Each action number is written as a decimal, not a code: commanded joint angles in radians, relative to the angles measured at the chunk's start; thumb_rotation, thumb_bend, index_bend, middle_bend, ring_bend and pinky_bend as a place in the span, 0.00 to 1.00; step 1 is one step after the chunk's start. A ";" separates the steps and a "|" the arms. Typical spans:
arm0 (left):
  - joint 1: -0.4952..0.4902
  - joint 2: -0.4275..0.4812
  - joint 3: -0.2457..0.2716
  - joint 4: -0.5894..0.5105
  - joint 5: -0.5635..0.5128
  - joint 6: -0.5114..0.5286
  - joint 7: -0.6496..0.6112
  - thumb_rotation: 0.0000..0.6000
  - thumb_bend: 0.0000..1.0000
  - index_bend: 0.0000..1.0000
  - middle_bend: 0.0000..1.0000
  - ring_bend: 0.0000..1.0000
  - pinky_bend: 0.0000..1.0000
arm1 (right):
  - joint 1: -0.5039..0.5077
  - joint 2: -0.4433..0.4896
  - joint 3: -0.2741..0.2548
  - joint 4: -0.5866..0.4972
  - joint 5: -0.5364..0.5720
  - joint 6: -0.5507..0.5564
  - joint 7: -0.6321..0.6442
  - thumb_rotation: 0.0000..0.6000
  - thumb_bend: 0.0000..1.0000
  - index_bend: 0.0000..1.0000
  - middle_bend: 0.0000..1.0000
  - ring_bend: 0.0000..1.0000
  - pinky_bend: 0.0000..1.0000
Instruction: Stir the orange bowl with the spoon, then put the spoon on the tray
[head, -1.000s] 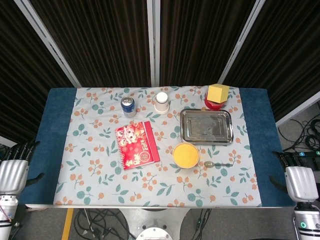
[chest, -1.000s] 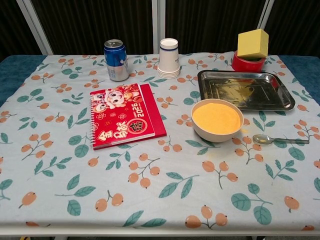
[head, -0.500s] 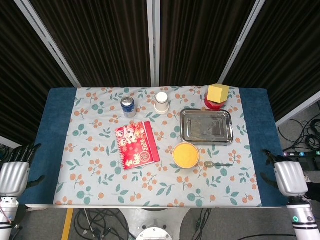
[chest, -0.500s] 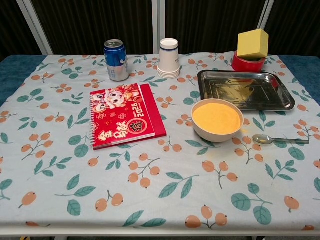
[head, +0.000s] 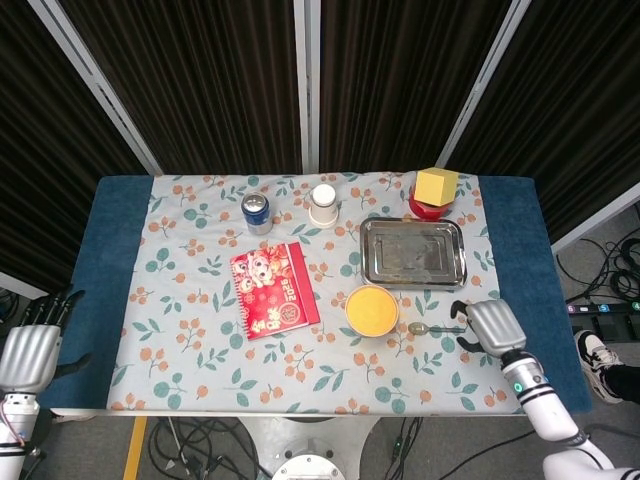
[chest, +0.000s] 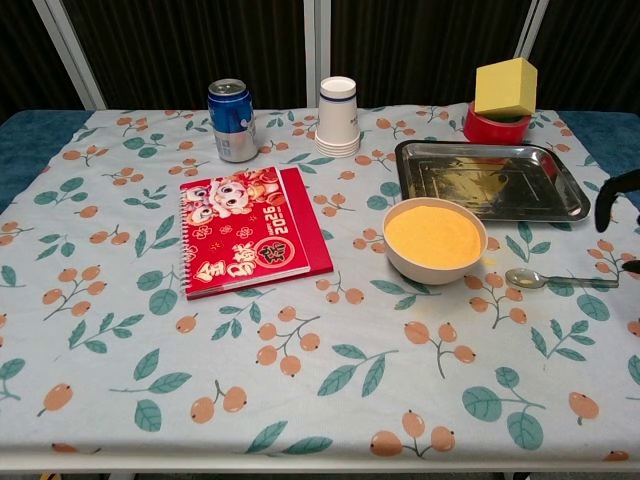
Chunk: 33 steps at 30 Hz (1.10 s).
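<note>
The orange bowl (head: 372, 310) (chest: 435, 238), filled with orange powder, stands just in front of the steel tray (head: 413, 275) (chest: 560, 186). To the bowl's right the metal spoon (head: 434, 328) (chest: 558, 279) lies flat on the cloth, its handle pointing right. My right hand (head: 489, 326) (chest: 618, 193) hovers over the handle's far end with fingers apart and holds nothing. Only dark fingertips of it show at the chest view's right edge. My left hand (head: 28, 350) hangs open off the table's left front corner.
A red notebook (head: 273, 290) lies left of the bowl. A blue can (head: 257, 212) and a stack of paper cups (head: 323, 205) stand at the back. A yellow block (head: 437, 186) sits on a red dish behind the tray.
My right hand has swung in from beyond the table's right edge to just over the spoon's handle end. The left hand has barely shifted. Spoon and bowl have not moved.
</note>
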 joint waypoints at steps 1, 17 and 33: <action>0.000 0.000 0.000 0.003 -0.002 -0.002 -0.004 1.00 0.09 0.16 0.16 0.13 0.14 | 0.041 -0.061 0.008 0.066 0.051 -0.060 -0.007 1.00 0.18 0.46 0.94 0.96 1.00; 0.001 -0.009 0.001 0.018 -0.005 -0.009 -0.019 1.00 0.09 0.16 0.16 0.13 0.14 | 0.085 -0.152 -0.024 0.185 0.100 -0.117 -0.008 1.00 0.24 0.51 0.94 0.96 1.00; 0.000 -0.010 0.001 0.025 -0.009 -0.016 -0.024 1.00 0.09 0.16 0.16 0.13 0.14 | 0.100 -0.171 -0.039 0.210 0.114 -0.120 -0.003 1.00 0.34 0.57 0.94 0.96 1.00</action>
